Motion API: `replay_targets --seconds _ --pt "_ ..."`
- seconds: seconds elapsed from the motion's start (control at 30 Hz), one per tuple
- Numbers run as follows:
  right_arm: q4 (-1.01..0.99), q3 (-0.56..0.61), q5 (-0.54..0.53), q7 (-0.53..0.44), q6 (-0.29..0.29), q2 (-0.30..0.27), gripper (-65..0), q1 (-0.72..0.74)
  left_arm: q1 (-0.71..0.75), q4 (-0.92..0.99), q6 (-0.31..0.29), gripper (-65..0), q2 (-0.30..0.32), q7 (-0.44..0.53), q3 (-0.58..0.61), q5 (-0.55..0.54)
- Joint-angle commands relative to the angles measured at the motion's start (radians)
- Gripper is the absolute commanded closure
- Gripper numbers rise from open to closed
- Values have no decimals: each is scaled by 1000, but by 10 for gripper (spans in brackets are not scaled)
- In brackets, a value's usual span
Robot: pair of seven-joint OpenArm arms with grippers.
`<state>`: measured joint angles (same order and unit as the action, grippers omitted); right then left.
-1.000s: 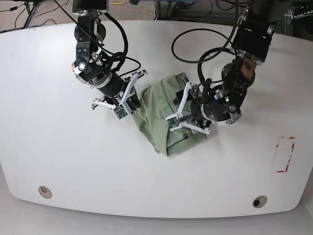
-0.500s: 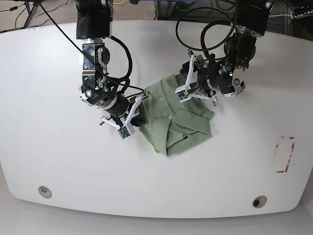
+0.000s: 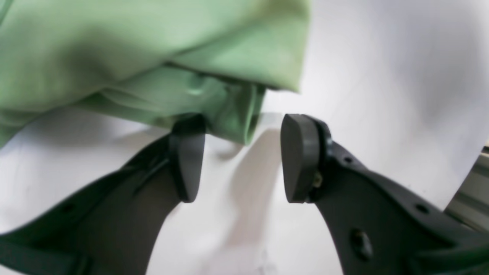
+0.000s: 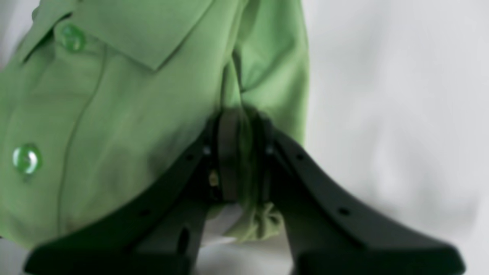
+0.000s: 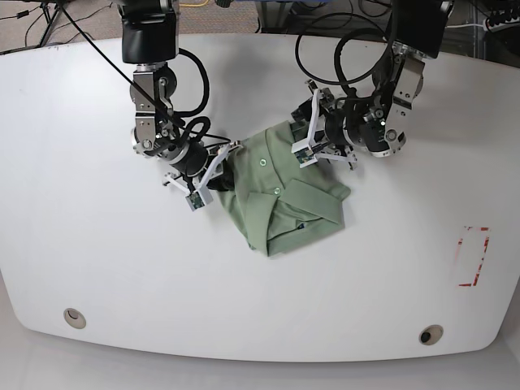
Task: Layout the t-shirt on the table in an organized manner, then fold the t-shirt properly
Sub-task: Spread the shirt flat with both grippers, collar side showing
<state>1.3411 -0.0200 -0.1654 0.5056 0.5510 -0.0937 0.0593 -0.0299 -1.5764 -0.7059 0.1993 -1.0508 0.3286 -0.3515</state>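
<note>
two grippers at the button-up shirt (image 5: 280, 195) (right fingers (image 4: 229, 152) pinching cloth)

Base view: bright, even overhead light, sharp, mild barrel bend at the edges of the large white smooth table (image 5: 97, 268); only faint soft shadows there. Both wrist views are soft. Right wrist: crumpled sage-green button-up shirt (image 4: 126, 99) blurred, white background washed out. Left wrist: dark grey gripper fingers (image 3: 301, 156) fairly crisp, cloth beyond defocused, diffuse grey shadows beneath.
</note>
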Motion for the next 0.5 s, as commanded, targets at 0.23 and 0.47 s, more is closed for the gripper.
replay_targets --seconds 0.23,0.47 --pt "171 -4 3 17 5 -33 -73 -175 -121 204 8 -306 7 4 0 18" --pt "266 -1 3 17 -1 -27 -73 -278 -153 229 8 -306 7 54 0 18"
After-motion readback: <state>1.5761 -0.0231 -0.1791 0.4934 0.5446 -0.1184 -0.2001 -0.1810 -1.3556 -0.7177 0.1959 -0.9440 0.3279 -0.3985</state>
